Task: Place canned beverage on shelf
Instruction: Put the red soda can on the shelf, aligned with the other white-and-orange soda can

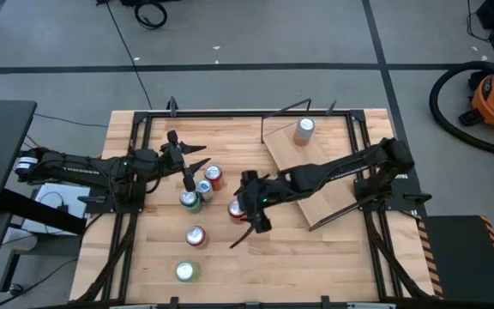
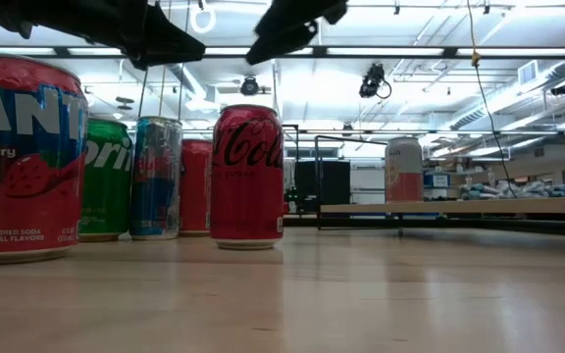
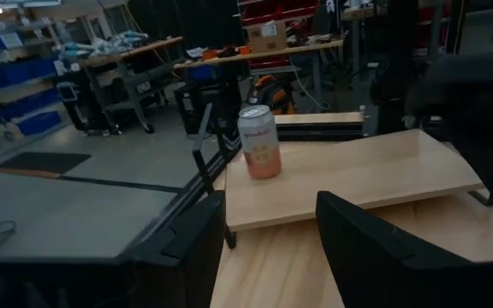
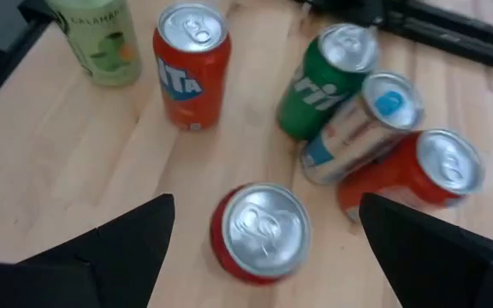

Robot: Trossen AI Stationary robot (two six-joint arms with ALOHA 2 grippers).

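Observation:
A red Coca-Cola can [image 1: 235, 209] stands upright on the tabletop; it also shows in the low view [image 2: 248, 176]. My right gripper [image 1: 249, 206] hovers above it, open, and points down. In the right wrist view its fingers stand on either side of the can's top [image 4: 260, 229] without touching it. My left gripper [image 1: 197, 159] is open and empty in the air, above the can cluster at the table's left. The shelf [image 1: 320, 176], a light-wood board set askew, lies at the far right. A peach can [image 3: 258, 141] stands upright on it.
A green Sprite can [image 4: 328, 73], a silver-blue can [image 4: 362, 128] and a red can [image 4: 418, 175] stand close together just left of the Coca-Cola can. A Fanta can [image 4: 191, 64] and a pale green can [image 4: 101, 38] stand nearer the near edge. Black metal rods [image 1: 350, 129] edge the shelf.

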